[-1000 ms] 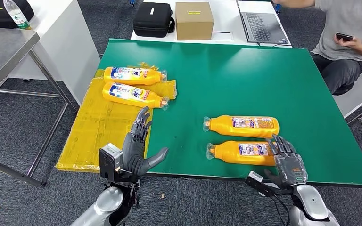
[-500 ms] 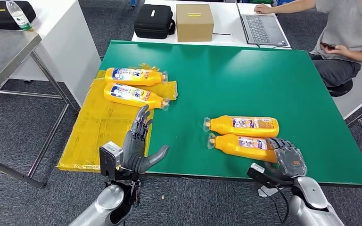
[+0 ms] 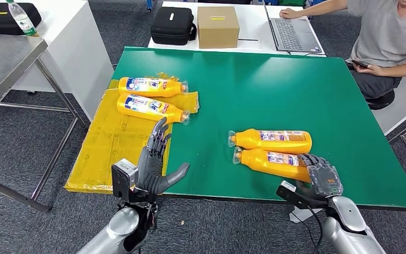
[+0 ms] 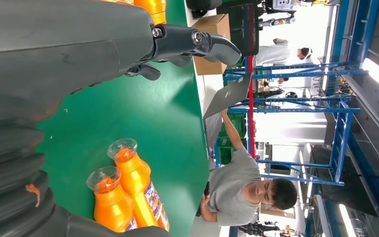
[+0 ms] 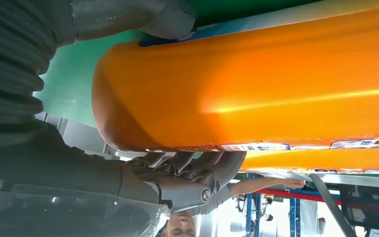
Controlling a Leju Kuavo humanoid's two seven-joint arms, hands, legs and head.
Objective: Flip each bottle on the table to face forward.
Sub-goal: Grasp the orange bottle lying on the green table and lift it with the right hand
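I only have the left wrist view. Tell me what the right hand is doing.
Observer: The right hand grips the base end of the nearer orange bottle on the right side of the green table.
Operator: Confirm the fingers are actually around it.
Observer: In the right wrist view the thumb lies on one side of the bottle's body and the fingers wrap the other side.
Operator: Report what else needs flipping.
Observer: A second bottle lies right beside the gripped one; two more bottles lie on yellow sheeting at the table's left edge.
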